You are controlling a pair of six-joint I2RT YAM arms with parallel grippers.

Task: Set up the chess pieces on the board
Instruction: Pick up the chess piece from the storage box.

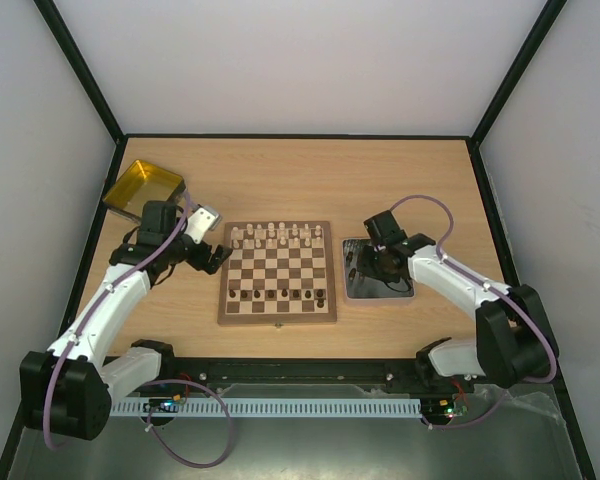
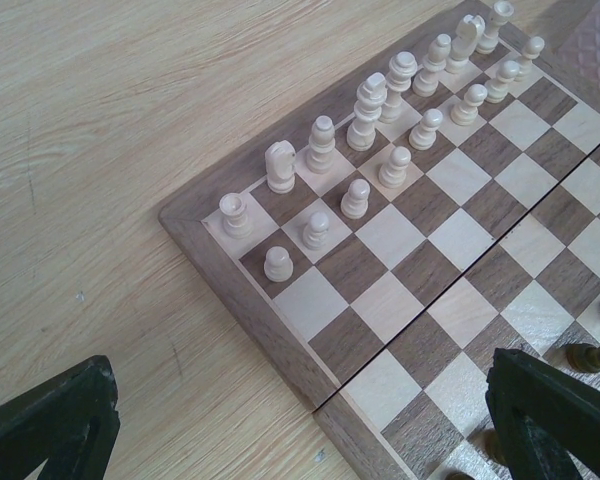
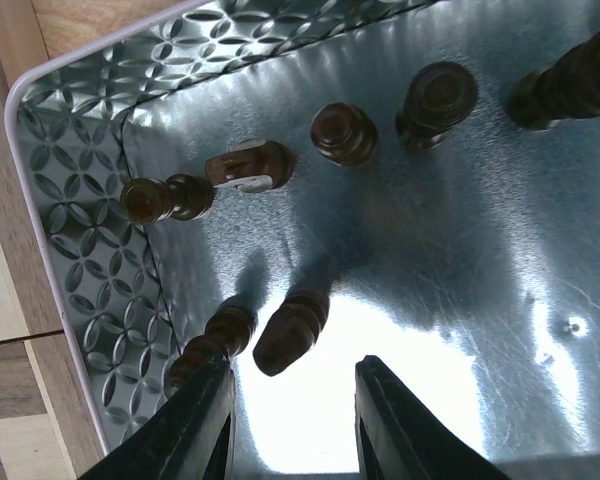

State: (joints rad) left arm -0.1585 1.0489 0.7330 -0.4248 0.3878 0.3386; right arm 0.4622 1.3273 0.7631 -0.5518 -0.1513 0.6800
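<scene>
The board lies mid-table. Cream chess pieces fill its two far rows, and a few dark pieces stand along its near side. In the left wrist view the cream pieces stand in rows on the board. My left gripper hangs open and empty over the board's left edge. My right gripper is open inside the grey tray, with nothing between its fingers. A dark piece lies just ahead of them. Another dark piece lies against the left finger.
Several more dark pieces stand or lie further back in the grey tray, right of the board. A yellow translucent tray sits at the far left, behind my left arm. Pale walls close in the table.
</scene>
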